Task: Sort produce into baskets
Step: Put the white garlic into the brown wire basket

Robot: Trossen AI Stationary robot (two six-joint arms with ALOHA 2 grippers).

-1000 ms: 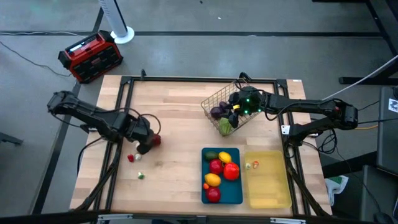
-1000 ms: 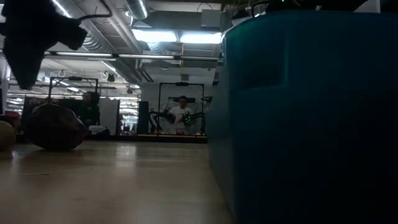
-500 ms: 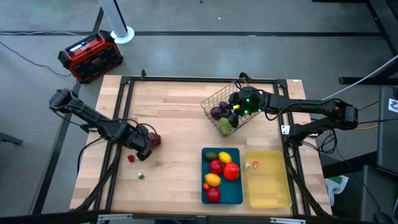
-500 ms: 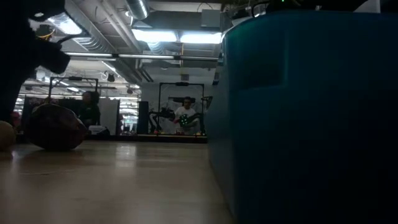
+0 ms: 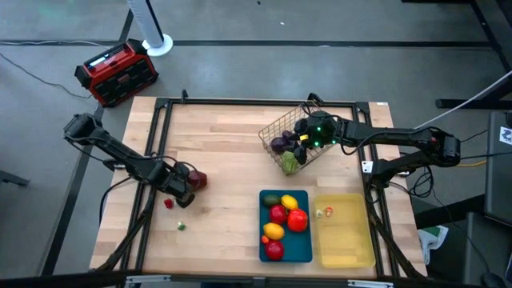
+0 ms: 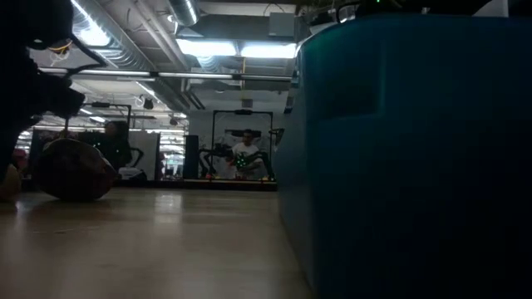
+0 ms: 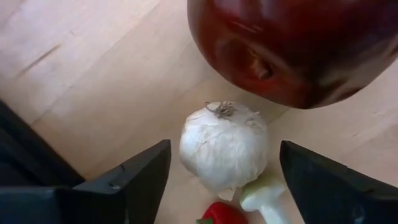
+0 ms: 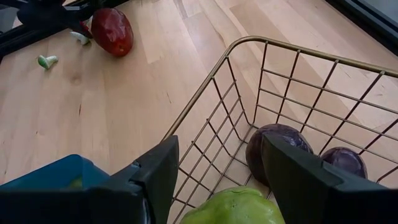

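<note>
Near the worktop's left edge, the left gripper [image 7: 217, 180] stood open and empty astride the white garlic bulb [image 7: 224, 146], dark red fruit [image 7: 292, 43] just beyond; right gripper [image 8: 214, 180] waited open over the wire basket [image 8: 292, 118].

No readable text, label, brand, number or sign anywhere.
</note>
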